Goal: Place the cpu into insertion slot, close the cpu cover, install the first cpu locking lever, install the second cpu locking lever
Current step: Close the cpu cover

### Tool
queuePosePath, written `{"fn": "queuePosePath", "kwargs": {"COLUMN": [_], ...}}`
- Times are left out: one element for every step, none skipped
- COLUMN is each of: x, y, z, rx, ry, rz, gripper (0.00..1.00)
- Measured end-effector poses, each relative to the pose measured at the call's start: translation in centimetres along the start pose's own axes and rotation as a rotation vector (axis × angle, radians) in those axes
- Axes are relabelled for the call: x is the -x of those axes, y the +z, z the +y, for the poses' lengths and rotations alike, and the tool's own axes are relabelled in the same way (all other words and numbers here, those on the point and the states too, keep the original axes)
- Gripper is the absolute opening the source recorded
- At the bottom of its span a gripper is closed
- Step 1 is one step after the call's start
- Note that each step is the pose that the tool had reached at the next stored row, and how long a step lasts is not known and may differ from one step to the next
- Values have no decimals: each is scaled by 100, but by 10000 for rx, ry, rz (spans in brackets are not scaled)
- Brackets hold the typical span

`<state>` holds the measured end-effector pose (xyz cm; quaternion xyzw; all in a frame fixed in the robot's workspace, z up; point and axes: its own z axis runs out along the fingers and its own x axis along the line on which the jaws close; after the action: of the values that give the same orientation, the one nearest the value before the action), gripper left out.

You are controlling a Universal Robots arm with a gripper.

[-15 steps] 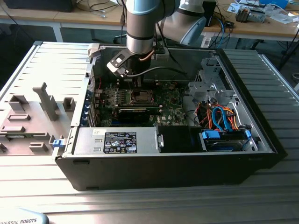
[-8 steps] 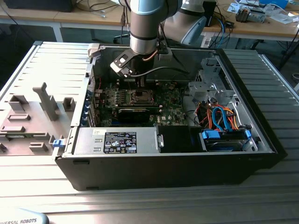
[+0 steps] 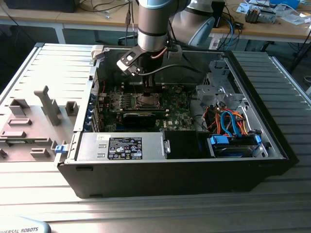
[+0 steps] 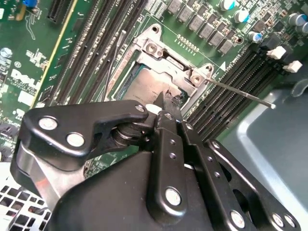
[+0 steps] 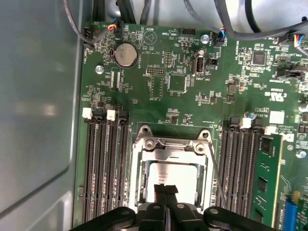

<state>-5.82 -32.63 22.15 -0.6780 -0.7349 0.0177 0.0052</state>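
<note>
The insertion slot (image 5: 169, 169) sits mid-board between the memory slots on the green motherboard (image 5: 159, 77). The cpu (image 5: 174, 174) lies in it, silver top up. The cpu cover (image 5: 168, 144) lies flat around the chip, its window framing the metal top. My gripper (image 5: 166, 188) hangs right over the chip's near edge, its black fingers pressed together with nothing between them. In the second wrist view the gripper (image 4: 163, 103) points down at the insertion slot (image 4: 144, 86). A thin locking lever (image 4: 240, 92) juts out from the socket's corner, raised off the board. In the exterior view, the gripper (image 3: 147, 97) reaches into the case.
Memory slots (image 5: 103, 163) flank the socket on both sides, and one holds a green memory card (image 5: 264, 183). A coin battery (image 5: 126, 54) and cables (image 5: 226, 19) lie further along the board. In the exterior view, the case walls (image 3: 194, 179), a drive cage (image 3: 218, 87) and orange and blue cables (image 3: 233, 121) surround the board.
</note>
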Motion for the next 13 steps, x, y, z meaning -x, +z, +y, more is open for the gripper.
{"fn": "queuePosePath", "kwargs": {"x": [0, 0, 0, 2, 10, 20, 23, 24, 24, 25, 25, 25, 25], "y": [-15, -21, -23, -24, -24, -25, -26, -26, -26, -27, -28, -31, -37], "z": [0, 0, 1, 4, 10, 29, 51, 60, 68, 73, 75, 76, 76], "rx": [0, 0, 2, -2, -28, -86, -133, -148, -161, -170, -174, -176, -175], "ry": [0, 0, 0, -2, 0, -1, -1, -3, -4, -4, -3, -1, -1], "rz": [0, 0, 1, 1, 2, 1, 2, 3, 1, -4, -7, -9, -10], "gripper": [11, 11, 11, 11, 11, 11, 11, 11, 11, 11, 11, 11, 11]}}
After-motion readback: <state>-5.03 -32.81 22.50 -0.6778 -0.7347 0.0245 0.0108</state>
